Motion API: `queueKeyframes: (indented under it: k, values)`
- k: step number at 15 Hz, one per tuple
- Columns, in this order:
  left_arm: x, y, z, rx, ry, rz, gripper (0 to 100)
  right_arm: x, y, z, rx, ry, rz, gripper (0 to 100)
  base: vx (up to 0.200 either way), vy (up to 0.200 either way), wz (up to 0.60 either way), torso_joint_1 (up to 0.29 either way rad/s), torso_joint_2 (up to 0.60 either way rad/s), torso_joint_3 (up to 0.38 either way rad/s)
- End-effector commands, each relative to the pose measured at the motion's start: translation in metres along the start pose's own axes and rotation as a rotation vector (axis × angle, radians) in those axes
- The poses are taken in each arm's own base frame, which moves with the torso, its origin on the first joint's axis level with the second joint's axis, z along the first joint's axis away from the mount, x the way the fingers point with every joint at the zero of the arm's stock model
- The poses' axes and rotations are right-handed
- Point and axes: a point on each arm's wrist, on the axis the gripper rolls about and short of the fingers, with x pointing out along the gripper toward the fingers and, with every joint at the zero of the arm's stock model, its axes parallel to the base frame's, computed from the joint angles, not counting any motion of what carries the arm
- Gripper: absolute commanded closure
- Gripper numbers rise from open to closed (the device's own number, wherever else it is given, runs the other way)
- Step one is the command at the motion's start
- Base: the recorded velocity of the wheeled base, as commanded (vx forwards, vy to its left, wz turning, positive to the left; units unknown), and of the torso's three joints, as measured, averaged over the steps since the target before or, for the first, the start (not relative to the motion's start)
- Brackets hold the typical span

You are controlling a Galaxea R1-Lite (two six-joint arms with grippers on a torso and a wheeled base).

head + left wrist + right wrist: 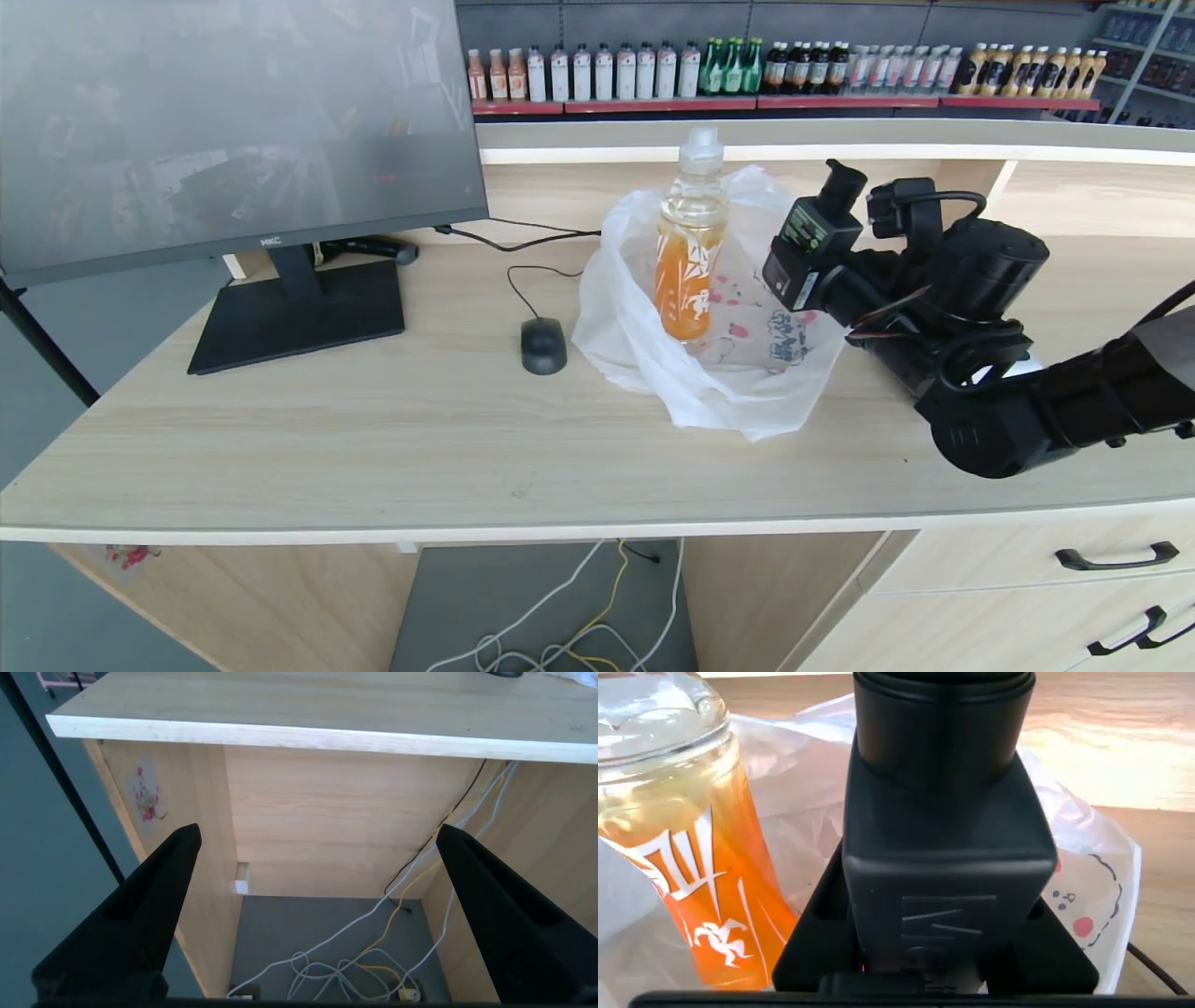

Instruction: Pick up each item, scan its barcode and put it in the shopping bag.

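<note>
The bottle (692, 252) of orange drink stands upright inside the shopping bag (747, 392), its white cap and clear neck rising above the crumpled white plastic. Its lower part shows through the bag's open mouth. The bag sits on the wooden counter (373, 439) with its mouth open upward.

Just to the right of the bag, the right gripper (934, 975) is clamped on a black bottle (810, 245). The black bottle's labelled body is close against the bag's right side and near the orange bottle. In the right wrist view the black bottle stands in front, with the orange bottle (682, 859) beside it and the bag (1092, 887) behind both.

To the left of the bag a black mouse (543, 345) lies on the counter, its cable running back toward the wall. Further left of the bag stands a dark monitor (233, 121) on a flat black foot.

Below the counter's front edge, left of the bag, the left gripper (318, 831) has its fingers (163, 887) spread wide with nothing between them. It faces the hollow under the counter where loose cables (346, 971) lie.

Behind the bag, past the counter's back ledge, a shelf (794, 70) holds rows of bottles. Drawers (1116, 558) with black handles sit below the counter, right of the bag.
</note>
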Motion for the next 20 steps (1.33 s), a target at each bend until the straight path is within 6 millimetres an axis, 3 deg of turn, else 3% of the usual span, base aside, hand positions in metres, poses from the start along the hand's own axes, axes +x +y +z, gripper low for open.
queueKeyframes:
  k: [1,7,20]
  values:
    - [0.000,0.000,0.000,0.000,0.000,0.001,0,0.006,0.001,-0.018,-0.007,0.034,0.001,100,0.000,0.000,0.00,0.000,0.00,0.000]
    - [0.000,0.000,0.000,0.000,0.000,0.001,0,0.009,0.002,-0.041,-0.018,0.086,0.004,100,0.000,0.000,0.00,0.000,0.00,0.000]
    - [0.000,0.000,0.000,0.000,0.000,0.001,0,0.004,0.003,-0.062,-0.034,0.140,0.010,100,0.000,0.000,0.00,0.000,0.00,0.000]
